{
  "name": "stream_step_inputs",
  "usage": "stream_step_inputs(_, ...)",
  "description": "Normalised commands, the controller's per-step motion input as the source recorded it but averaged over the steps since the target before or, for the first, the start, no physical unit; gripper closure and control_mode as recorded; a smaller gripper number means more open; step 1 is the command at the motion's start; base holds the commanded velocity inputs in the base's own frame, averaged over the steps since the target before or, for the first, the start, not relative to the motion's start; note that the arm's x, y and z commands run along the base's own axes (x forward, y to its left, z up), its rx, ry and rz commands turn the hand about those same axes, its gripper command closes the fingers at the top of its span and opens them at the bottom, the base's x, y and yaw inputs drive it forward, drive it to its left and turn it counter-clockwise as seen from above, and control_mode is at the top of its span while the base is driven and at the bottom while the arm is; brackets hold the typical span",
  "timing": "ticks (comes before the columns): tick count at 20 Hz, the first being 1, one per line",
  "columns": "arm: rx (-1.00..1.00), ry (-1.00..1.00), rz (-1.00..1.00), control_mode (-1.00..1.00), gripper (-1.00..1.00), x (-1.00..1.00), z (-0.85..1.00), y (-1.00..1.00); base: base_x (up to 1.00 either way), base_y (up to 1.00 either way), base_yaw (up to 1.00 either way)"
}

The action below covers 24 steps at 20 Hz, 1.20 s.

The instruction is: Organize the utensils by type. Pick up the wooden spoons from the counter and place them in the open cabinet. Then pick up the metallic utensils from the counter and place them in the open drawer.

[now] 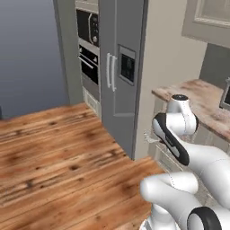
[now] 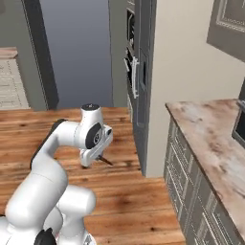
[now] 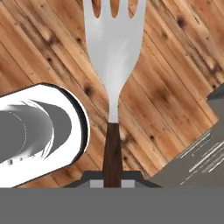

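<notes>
**Fork in transit toward the drawer**

Fork with a silvery head and dark brown handle sits clamped between my gripper's fingertips, held over the wooden plank floor. The mottled stone counter lies at three o'clock. I judge the metal-utensil step underway; next I must find the drawer and lower it in.

I see open wooden floor left of the gripper. To its right, the fridge and the counter corner block sideways passage; the countertop near that corner lies bare.
</notes>
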Motion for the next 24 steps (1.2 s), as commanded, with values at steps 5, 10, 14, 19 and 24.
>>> stream_step_inputs(5, 0.0, 0.0, 0.0, 1.0, 1.0, 0.0, 0.0, 0.0, 0.02, 0.69, 0.75)
stream_step_inputs(10, 0.0, 0.0, 0.0, 1.0, 1.0, 0.0, 0.0, 0.0, 0.55, 0.38, 0.59)
stream_step_inputs(14, 0.0, 0.0, 0.0, 1.0, 1.0, 0.0, 0.0, 0.0, 1.0, 0.12, 0.34)
stream_step_inputs(19, 0.0, 0.0, 0.0, 1.0, 1.0, 0.0, 0.0, 0.0, 1.0, 0.03, 0.25)
stream_step_inputs(24, 0.0, 0.0, 0.0, 1.0, 1.0, 0.0, 0.0, 0.0, 1.0, 0.0, 0.19)
